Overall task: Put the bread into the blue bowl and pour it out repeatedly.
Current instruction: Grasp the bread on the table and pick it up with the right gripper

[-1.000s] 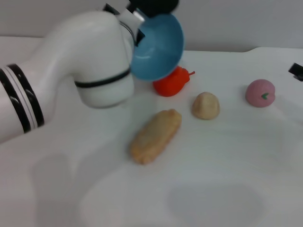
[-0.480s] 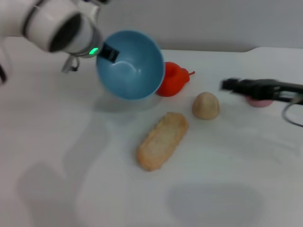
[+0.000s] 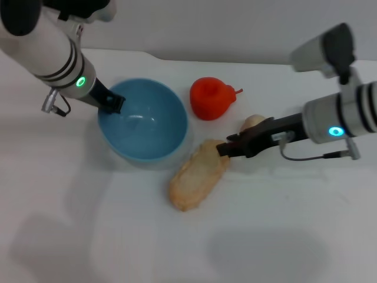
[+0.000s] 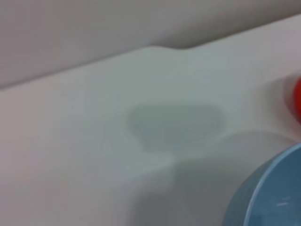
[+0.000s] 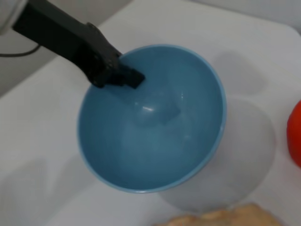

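Now that the blue bowl (image 3: 143,121) is held tilted just above the worktop (image 3: 265,236) instead of hanging tipped higher in the air as it did a moment ago, the pouring half of the cycle looks finished and the loading half is opening. It holds nothing — the right wrist view shows its inside bare. The left tool (image 3: 111,104) is clenched on the bowl's rim at the robot's left side, one finger inside the wall and one outside, so the bowl is steadied rather than let go.

The bread (image 3: 198,174) lies flat on the worktop just beside the bowl, on the side nearer the robot and toward its right, angled with one end up toward the right arm. It has shifted only slightly over the last second. The bigger change is the right tool (image 3: 225,148), which was out at the edge of the scene half a second ago and has now come in low to the upper end of the bread. Its tips touch or nearly touch the crust; whether they are parted or pressed together I cannot tell.

A red-orange fruit toy (image 3: 211,98) and a small beige bun (image 3: 253,122) sit behind, apart from the bowl. By my reading, the next step is 1 grasp of the bread and a short lift into the bowl.
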Robot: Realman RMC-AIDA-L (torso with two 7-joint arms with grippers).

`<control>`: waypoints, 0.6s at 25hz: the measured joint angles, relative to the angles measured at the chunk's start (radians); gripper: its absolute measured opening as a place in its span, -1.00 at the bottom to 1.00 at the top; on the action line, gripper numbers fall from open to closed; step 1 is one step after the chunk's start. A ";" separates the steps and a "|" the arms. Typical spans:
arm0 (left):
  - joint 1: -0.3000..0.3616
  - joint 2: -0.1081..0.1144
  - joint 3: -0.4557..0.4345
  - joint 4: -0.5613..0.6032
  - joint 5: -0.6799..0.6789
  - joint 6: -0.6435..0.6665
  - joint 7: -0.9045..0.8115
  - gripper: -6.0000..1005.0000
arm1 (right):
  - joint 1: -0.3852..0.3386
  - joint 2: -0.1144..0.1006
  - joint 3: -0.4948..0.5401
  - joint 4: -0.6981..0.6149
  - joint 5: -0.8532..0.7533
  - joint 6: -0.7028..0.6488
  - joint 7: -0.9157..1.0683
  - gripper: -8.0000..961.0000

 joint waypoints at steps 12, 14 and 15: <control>0.025 0.001 -0.044 0.008 -0.033 0.005 0.011 -0.99 | -0.012 -0.001 -0.116 0.002 -0.029 0.071 0.307 -0.20; 0.022 0.001 -0.042 0.008 -0.034 0.007 0.013 -0.99 | -0.026 -0.001 -0.116 0.003 -0.030 0.104 0.356 -0.20; 0.021 0.001 -0.040 0.008 -0.034 0.009 0.013 -0.99 | -0.034 0.000 -0.117 0.006 -0.030 0.126 0.389 -0.20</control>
